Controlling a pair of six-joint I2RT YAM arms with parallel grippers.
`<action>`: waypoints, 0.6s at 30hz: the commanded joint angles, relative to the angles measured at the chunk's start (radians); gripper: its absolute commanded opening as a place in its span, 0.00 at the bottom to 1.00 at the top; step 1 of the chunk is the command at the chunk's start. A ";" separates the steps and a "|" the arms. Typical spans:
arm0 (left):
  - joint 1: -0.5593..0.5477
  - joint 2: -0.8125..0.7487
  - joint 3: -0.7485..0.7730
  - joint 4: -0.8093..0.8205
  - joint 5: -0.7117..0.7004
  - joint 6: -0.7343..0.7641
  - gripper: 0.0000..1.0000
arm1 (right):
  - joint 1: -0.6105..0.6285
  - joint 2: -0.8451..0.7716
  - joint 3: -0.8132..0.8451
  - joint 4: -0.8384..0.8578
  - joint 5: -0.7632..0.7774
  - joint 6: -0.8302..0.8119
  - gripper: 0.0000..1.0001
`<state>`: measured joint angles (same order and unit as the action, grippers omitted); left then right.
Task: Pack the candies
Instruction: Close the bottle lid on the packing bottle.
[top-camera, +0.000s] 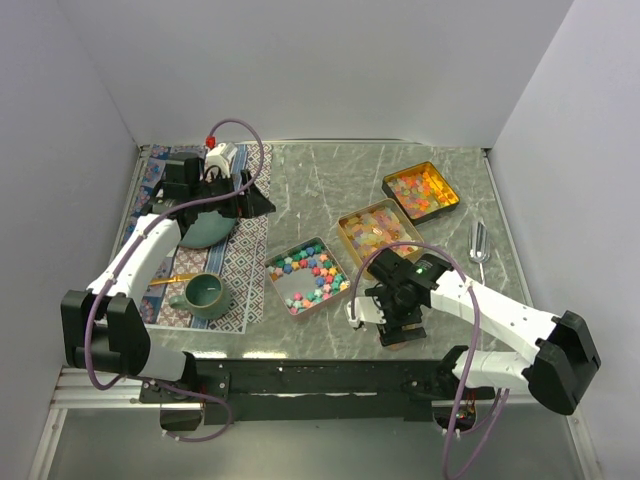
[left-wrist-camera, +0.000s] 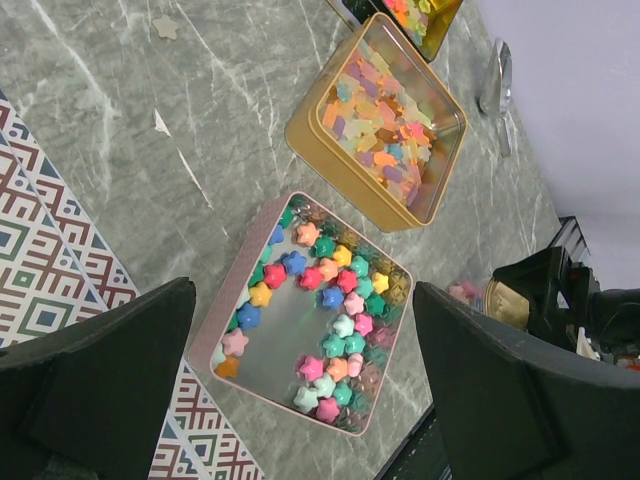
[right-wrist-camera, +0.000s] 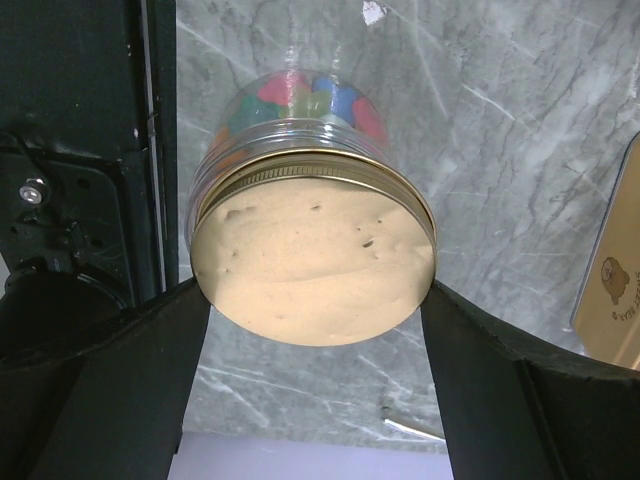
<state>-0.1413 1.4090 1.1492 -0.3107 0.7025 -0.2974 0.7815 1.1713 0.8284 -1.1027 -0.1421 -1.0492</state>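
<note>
Pastel sugar stars in pink, blue, green, yellow and orange: the candies (left-wrist-camera: 335, 300) lie loose in a shallow pink tin (left-wrist-camera: 285, 345) near table centre. Paler ones fill a gold tin (left-wrist-camera: 318, 140) at its 1 o'clock. Orange gummy ones sit in a third tin (top-camera: 392, 181) farther along the same line. Some coloured pieces show through the wall of a glass jar (right-wrist-camera: 230, 130) at the pink tin's 4 o'clock, near the front edge.

Handling, as a judgement:
- The pieces are tiny, light and hard-looking, so they are likely to roll and scatter.
- Pinching one between two broad fingers looks poor; scooping or tipping the tin suits better.
- The jar is smooth and breakable, and is best taken by the lid rim or just below it.

The right gripper (right-wrist-camera: 315, 300) has its fingers (right-wrist-camera: 150, 380) pressed at 3 and 9 o'clock on the tan lid (right-wrist-camera: 315, 240), so it is clasping the closed jar.

The left gripper (left-wrist-camera: 300, 340) is spread wide and holds nothing. It hangs over a green dish (top-camera: 200, 232) on a patterned mat (top-camera: 240, 265) at the table's 10 o'clock.

A metal utensil (top-camera: 478, 242) lies at 3 o'clock, apart from the tins.
</note>
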 joint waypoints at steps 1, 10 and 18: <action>-0.004 -0.035 -0.002 0.036 0.018 -0.002 0.97 | 0.009 0.013 0.003 -0.031 -0.016 0.012 0.80; -0.004 -0.053 -0.013 0.033 0.005 0.009 0.97 | 0.013 -0.015 0.052 -0.092 -0.011 0.017 0.80; -0.004 -0.058 -0.031 0.068 0.000 -0.006 0.97 | 0.015 -0.041 0.101 -0.164 -0.017 0.025 0.80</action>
<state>-0.1413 1.3846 1.1309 -0.2981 0.7013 -0.3012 0.7879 1.1637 0.8944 -1.2148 -0.1444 -1.0374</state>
